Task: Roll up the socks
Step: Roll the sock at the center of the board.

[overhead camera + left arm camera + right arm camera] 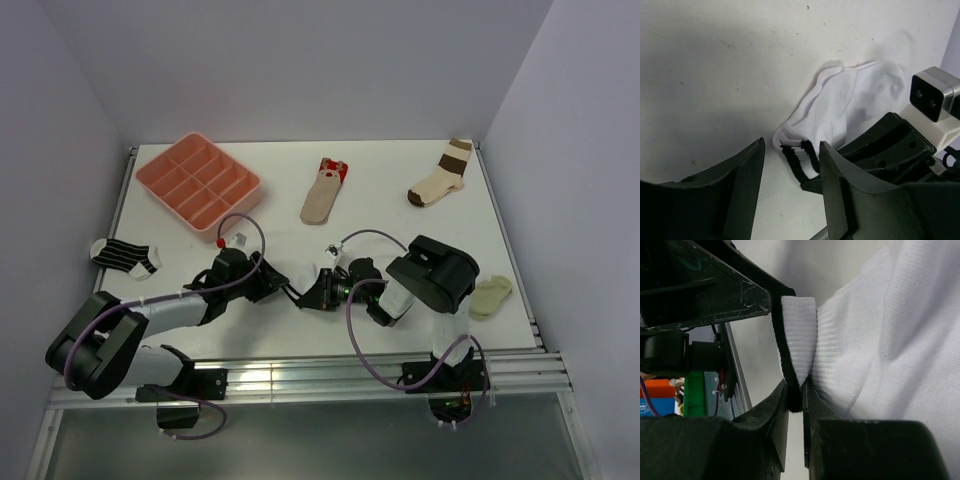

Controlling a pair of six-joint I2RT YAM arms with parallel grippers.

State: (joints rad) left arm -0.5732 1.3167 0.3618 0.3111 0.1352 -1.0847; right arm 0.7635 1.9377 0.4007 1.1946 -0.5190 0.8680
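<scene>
The right gripper (795, 405) pinches the white sock (860, 100) by its cuff. The left gripper (790, 197) is open, the cuff just ahead, the sock stretching away.

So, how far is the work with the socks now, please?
Done: nothing; no sock looks rolled yet. In hand: the right gripper pinches the black-banded cuff of the white sock, and the left gripper stands open beside that cuff. Left: roll this one, then the other socks on the table.
</scene>
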